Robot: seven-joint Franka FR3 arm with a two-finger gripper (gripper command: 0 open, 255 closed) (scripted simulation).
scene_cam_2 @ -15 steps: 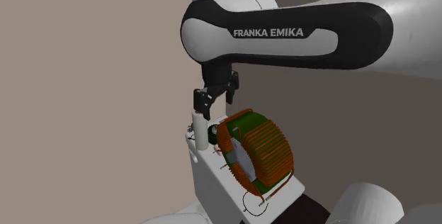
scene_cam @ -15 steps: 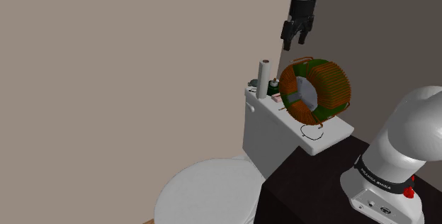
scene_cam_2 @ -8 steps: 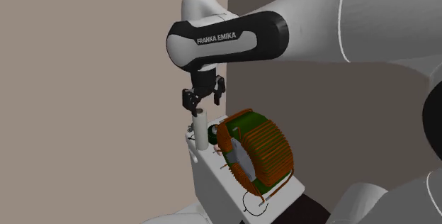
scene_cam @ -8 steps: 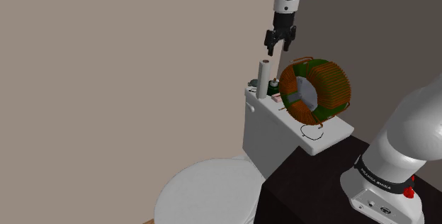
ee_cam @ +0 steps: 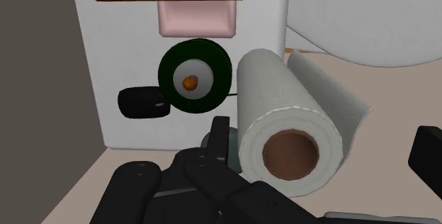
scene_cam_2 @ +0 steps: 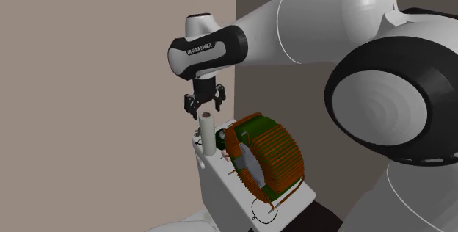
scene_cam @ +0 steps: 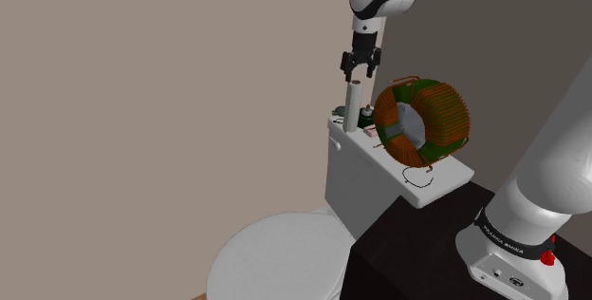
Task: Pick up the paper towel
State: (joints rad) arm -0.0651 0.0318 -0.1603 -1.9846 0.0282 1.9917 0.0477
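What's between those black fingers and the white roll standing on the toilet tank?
Nothing. In the second exterior view the gripper hangs just above the paper towel roll, the small gap bare. The wrist view shows the roll's end between the open fingers.

The shoulder camera sits beside and slightly behind the dark stand [scene_cam: 417,251], seen at its lower right, and looks down from mid-distance onto the toilet tank [scene_cam: 365,170] by the wall. The second exterior camera faces much the same way from closer, past the arm [scene_cam_2: 382,106] at its right. Both share the tank, paper towel [scene_cam: 353,106], wound ring [scene_cam: 422,122] and gripper [scene_cam: 360,64]. The wrist camera looks straight down, very near the paper towel's top end.
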